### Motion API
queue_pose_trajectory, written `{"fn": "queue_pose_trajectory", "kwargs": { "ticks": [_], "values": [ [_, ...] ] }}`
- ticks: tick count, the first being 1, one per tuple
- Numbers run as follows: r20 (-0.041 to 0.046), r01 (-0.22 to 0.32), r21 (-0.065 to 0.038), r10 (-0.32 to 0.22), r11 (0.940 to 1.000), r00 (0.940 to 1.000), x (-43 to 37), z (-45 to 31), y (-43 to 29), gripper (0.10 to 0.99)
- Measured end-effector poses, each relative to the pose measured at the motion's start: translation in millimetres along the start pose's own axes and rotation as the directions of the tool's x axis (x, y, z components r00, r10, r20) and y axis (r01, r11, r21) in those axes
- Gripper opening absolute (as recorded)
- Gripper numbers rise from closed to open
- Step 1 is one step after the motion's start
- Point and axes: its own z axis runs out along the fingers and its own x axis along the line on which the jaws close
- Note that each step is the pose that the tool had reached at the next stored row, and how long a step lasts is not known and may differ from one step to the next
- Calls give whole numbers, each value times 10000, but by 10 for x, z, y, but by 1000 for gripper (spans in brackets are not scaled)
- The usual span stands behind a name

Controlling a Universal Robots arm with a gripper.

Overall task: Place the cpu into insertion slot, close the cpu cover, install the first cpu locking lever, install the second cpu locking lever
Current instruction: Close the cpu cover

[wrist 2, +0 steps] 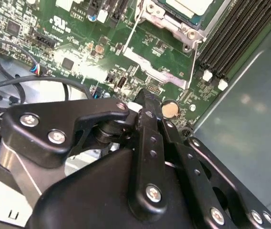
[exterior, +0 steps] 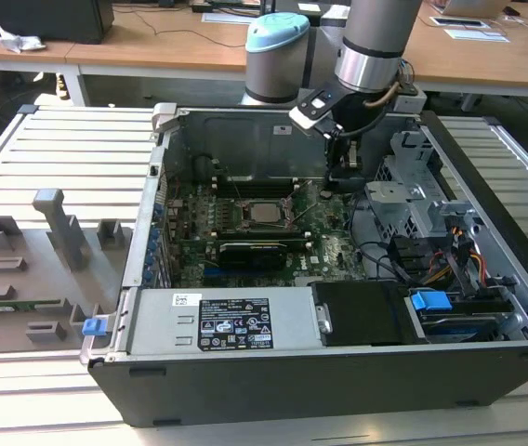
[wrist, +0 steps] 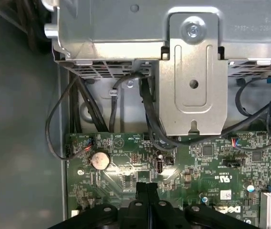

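Observation:
The cpu (exterior: 266,213), a silver-grey square, lies in the insertion slot (exterior: 282,224) on the green motherboard, and the silver cpu cover (exterior: 249,216) frames it. In the second wrist view the cpu (wrist 2: 192,5) and the cover frame (wrist 2: 172,27) sit at the picture's edge, with two thin wire levers (wrist 2: 131,34) running beside them. My gripper (exterior: 344,188) hangs inside the case, to the exterior view's right of the socket and just above the board. Its black fingers (wrist: 146,190) are pressed together, shut on nothing. The fingertips (wrist 2: 147,102) are close to a coin battery (wrist 2: 170,109).
A silver drive cage (exterior: 413,186) with its bracket (wrist: 190,81) and black cables (wrist: 150,119) stand close beside the gripper. Long memory slots (wrist 2: 231,38) flank the socket. A labelled power supply (exterior: 231,325) lies at the case front. A grey fixture tray (exterior: 41,260) sits outside on the left.

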Motion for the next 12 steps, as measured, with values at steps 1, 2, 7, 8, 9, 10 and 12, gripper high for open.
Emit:
{"fn": "queue_pose_trajectory", "kwargs": {
  "ticks": [1,2,7,8,9,10,12],
  "values": [
    [-9,220,-4,-220,9998,9998,0,24,-4,106],
    [-11,518,-10,-518,9987,9987,1,42,-7,106],
    [-18,674,-14,-674,9977,9977,1,113,-60,106],
    [-19,674,-13,-674,9977,9977,-1,114,-73,106],
    [-23,673,-13,-674,9977,9977,-2,114,-84,106],
    [-27,674,-14,-674,9977,9977,-3,117,-110,106],
    [-28,675,-14,-675,9977,9977,-4,119,-173,106]
  ]
}}
